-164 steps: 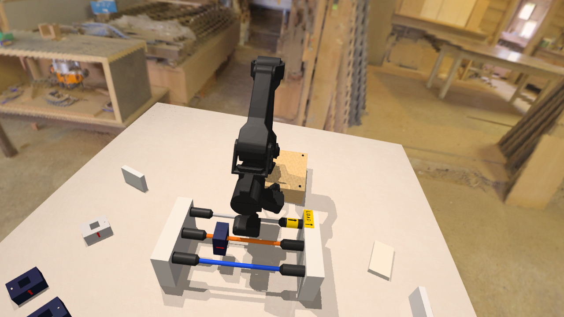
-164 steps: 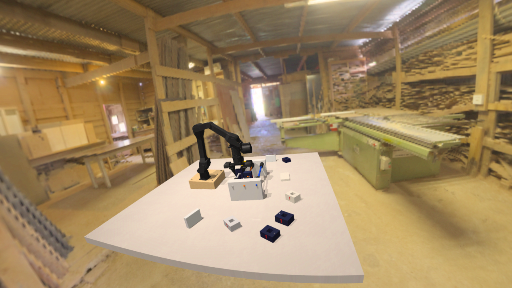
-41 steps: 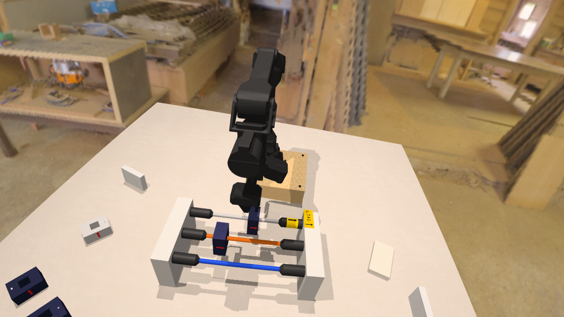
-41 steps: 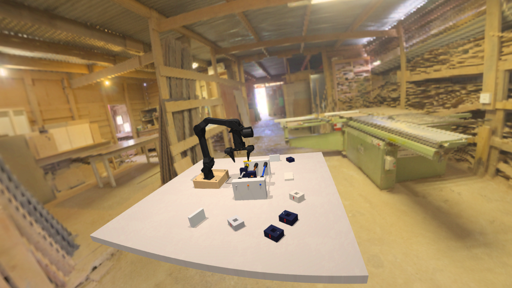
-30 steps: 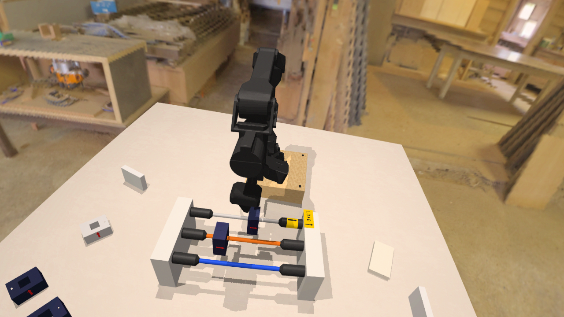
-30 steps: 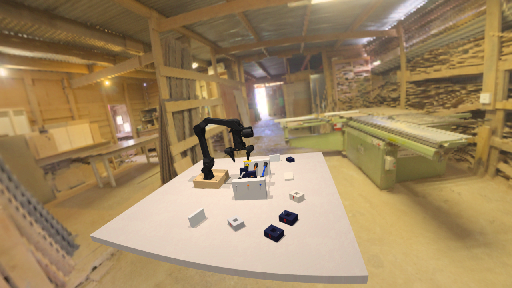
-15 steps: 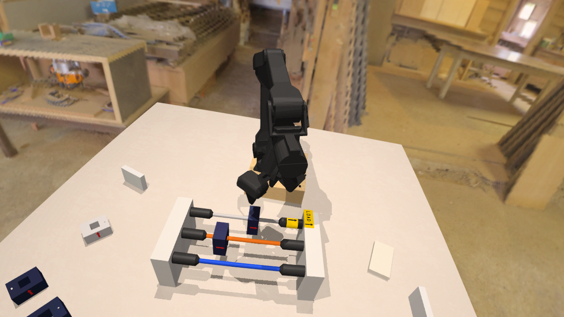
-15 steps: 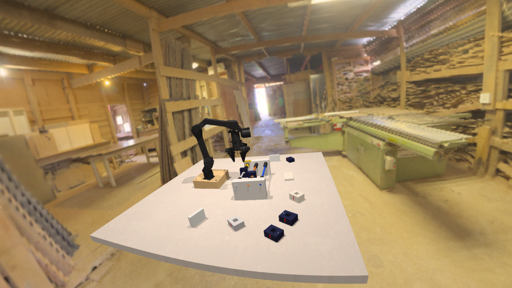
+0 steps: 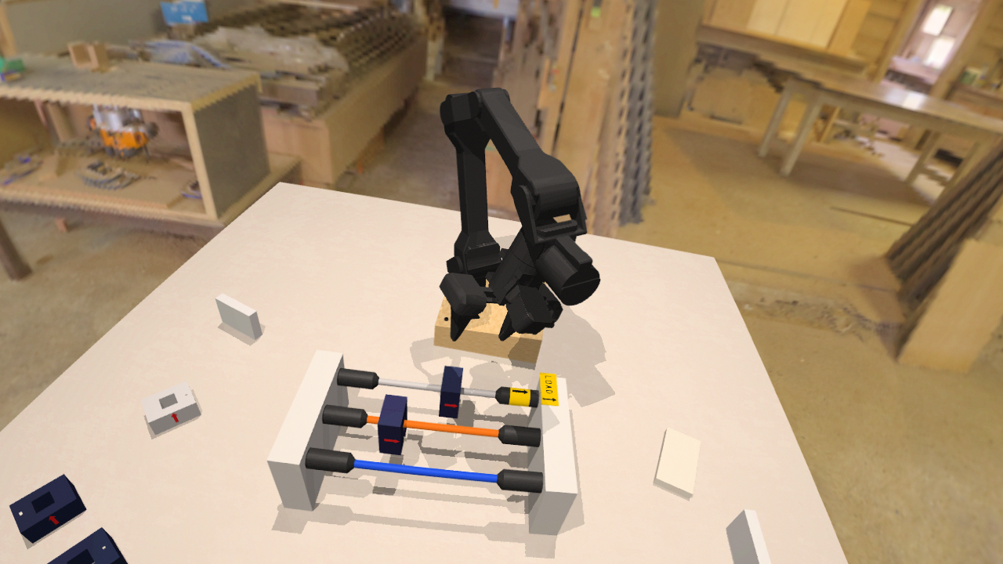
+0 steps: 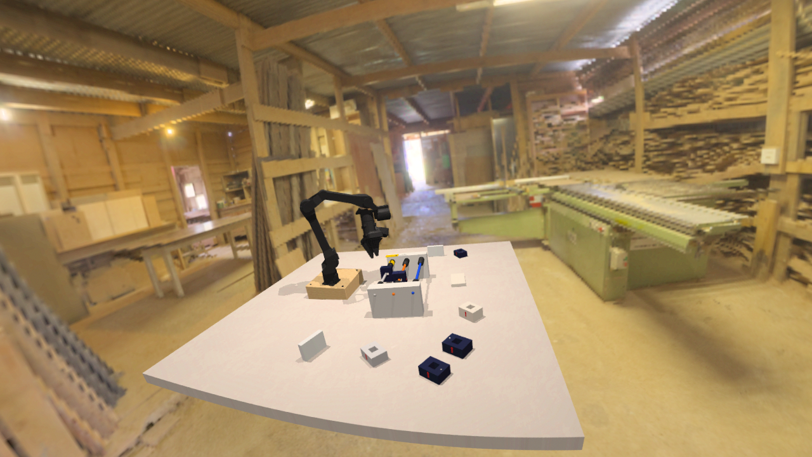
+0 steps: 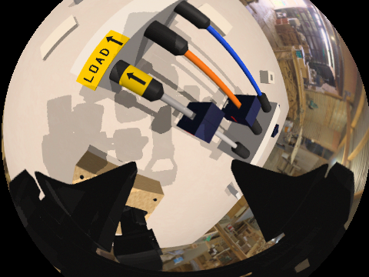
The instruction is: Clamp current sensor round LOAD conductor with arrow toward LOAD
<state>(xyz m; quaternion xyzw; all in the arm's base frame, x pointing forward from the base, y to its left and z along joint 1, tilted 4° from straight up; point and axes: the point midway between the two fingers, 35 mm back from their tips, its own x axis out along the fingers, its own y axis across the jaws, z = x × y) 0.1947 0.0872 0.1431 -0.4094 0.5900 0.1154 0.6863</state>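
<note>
A navy sensor (image 9: 450, 395) (image 11: 200, 120) sits round the grey LOAD conductor (image 9: 410, 385) (image 11: 177, 105). No gap shows between its halves; the latch cannot be made out. Its red arrow points toward the yellow LOAD marker (image 9: 548, 389) (image 11: 101, 61). My gripper (image 9: 478, 339) (image 10: 373, 255) (image 11: 184, 166) is open and empty, behind the conductors and clear of the sensor. A second navy sensor (image 9: 392, 431) (image 11: 244, 112) sits round the orange conductor (image 9: 455, 428) (image 11: 211, 77).
The rack has a left end wall (image 9: 294, 470) and a right end wall (image 9: 559, 463); a blue conductor (image 9: 428, 470) (image 11: 234, 54) is its front one. White sensors (image 9: 171, 413) (image 10: 471, 312) and navy sensors (image 10: 457, 346) lie on the table. A cream block (image 9: 677, 459) and upright plate (image 9: 238, 319) stand apart.
</note>
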